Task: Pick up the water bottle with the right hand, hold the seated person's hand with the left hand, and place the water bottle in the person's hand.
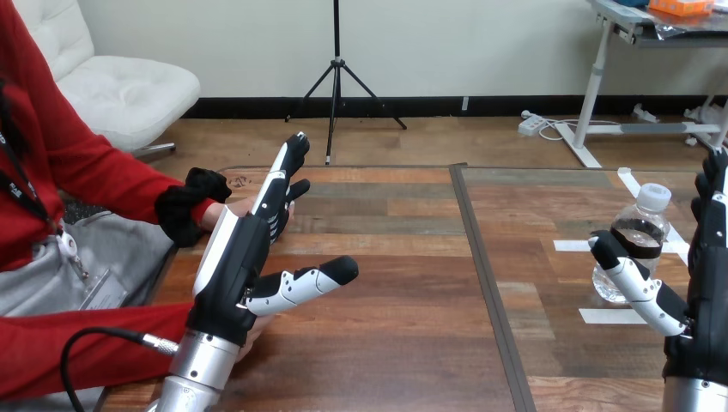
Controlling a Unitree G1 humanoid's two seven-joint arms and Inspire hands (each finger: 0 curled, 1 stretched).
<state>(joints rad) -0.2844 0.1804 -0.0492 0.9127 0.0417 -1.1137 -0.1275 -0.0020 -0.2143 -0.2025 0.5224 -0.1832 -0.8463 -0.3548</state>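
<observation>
While the capped water bottle [642, 230] stands upright, right hand [709, 287] open beside it, left hand [232, 266] fingers straight.

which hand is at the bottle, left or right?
The right hand: its thumb lies in front of the water bottle. The left hand is beside the person's hand.

You see a black tripod [336, 69] standing on the wood floor [412, 142] before a pale wall [446, 43] with a dark baseboard [481, 105]. Left of the tripod sits a white chair [120, 90]; right of it, a white-legged desk [595, 94].
</observation>
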